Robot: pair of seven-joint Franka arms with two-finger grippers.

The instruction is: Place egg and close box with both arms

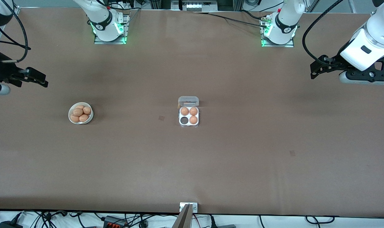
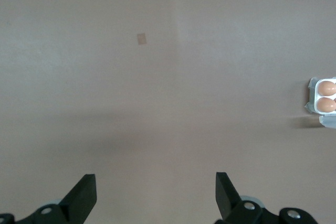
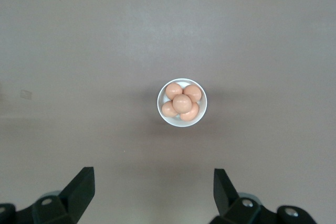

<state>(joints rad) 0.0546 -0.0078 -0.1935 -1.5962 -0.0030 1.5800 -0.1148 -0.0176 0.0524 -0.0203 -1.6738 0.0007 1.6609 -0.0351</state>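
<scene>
Eggs for the task sit heaped in a round white bowl (image 1: 80, 113) on the brown tabletop (image 1: 242, 152), toward the right arm's end; five brown ones show in the right wrist view, one (image 3: 182, 102) resting on top of the others. The right hand (image 1: 37, 77) hangs in the air over bare tabletop near that end, well apart from the bowl, with both black fingers (image 3: 79, 192) spread wide and nothing between them. Its wrist camera looks straight down on the bowl (image 3: 181, 103), which lies clear of the fingertips.

At the middle of the tabletop stands the box (image 1: 188, 112), a small clear-plastic carton with its lid (image 1: 188, 101) swung open on the side toward the robots' bases. Three of its four cells hold brown eggs; the fourth cell (image 1: 184, 120), on the side nearer the front camera and toward the right arm's end, is empty and dark.

The left hand (image 1: 317, 68) hangs over bare tabletop at the left arm's end, well apart from the box, its fingers (image 2: 81, 198) also opened wide and holding nothing. In the left wrist view only an edge of the box (image 2: 324, 97) shows, with two eggs in it, far off from the fingertips. The left arm waits while the right arm moves toward the bowl.
</scene>
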